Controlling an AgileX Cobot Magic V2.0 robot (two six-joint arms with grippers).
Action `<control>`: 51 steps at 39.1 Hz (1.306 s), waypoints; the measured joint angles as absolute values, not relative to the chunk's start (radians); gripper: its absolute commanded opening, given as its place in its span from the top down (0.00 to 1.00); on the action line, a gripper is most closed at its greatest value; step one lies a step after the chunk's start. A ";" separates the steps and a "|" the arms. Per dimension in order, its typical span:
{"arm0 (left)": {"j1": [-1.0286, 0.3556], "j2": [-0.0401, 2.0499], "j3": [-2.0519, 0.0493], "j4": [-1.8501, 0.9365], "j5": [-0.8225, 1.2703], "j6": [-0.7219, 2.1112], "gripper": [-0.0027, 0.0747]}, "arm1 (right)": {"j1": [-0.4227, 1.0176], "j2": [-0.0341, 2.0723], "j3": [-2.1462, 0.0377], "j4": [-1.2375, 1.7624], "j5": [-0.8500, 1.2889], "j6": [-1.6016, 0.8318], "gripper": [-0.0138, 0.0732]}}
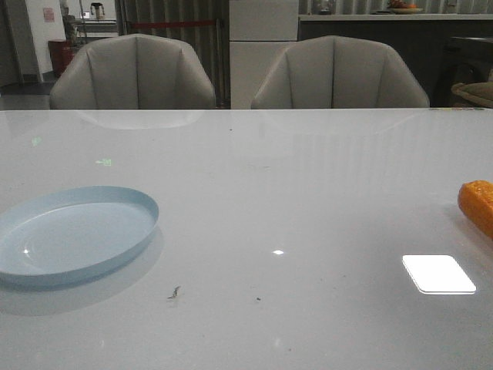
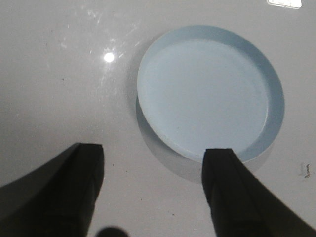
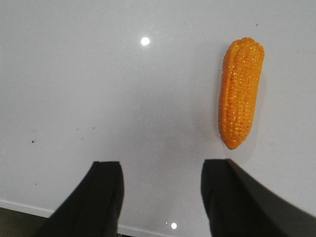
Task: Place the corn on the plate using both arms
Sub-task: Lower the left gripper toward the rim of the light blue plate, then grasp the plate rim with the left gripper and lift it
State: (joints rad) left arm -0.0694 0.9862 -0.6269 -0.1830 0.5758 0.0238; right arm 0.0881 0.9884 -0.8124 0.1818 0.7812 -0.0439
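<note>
The pale blue plate (image 1: pixel 73 235) lies empty on the white table at the front left; it also shows in the left wrist view (image 2: pixel 210 91). The orange-yellow corn (image 1: pixel 477 204) lies at the table's right edge, partly cut off in the front view. In the right wrist view the corn (image 3: pixel 241 91) lies whole on the table, just beyond one fingertip. My left gripper (image 2: pixel 155 158) is open and empty, hovering beside the plate's rim. My right gripper (image 3: pixel 160 173) is open and empty, near the corn but apart from it. Neither arm shows in the front view.
Two grey chairs (image 1: pixel 135 73) stand behind the table's far edge. A bright light reflection (image 1: pixel 437 274) lies on the table at the front right. A small dark speck (image 1: pixel 174 292) lies near the plate. The table's near edge (image 3: pixel 29 210) shows in the right wrist view.
</note>
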 measured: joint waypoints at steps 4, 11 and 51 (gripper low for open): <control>-0.069 1.073 -0.627 -0.189 0.564 0.000 0.33 | 0.088 0.988 -0.812 0.193 0.790 -0.044 0.29; -0.069 1.255 -0.688 -0.189 0.551 -0.005 0.33 | 0.088 0.988 -0.812 0.218 0.803 -0.044 0.29; -0.069 1.817 -1.035 -0.189 0.572 -0.005 0.33 | 0.088 0.988 -0.812 0.248 0.834 -0.043 0.29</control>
State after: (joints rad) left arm -0.0694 1.8167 -1.0347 -0.1888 0.5721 -0.0053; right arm 0.0881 0.9884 -0.8124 0.2484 0.8338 -0.0427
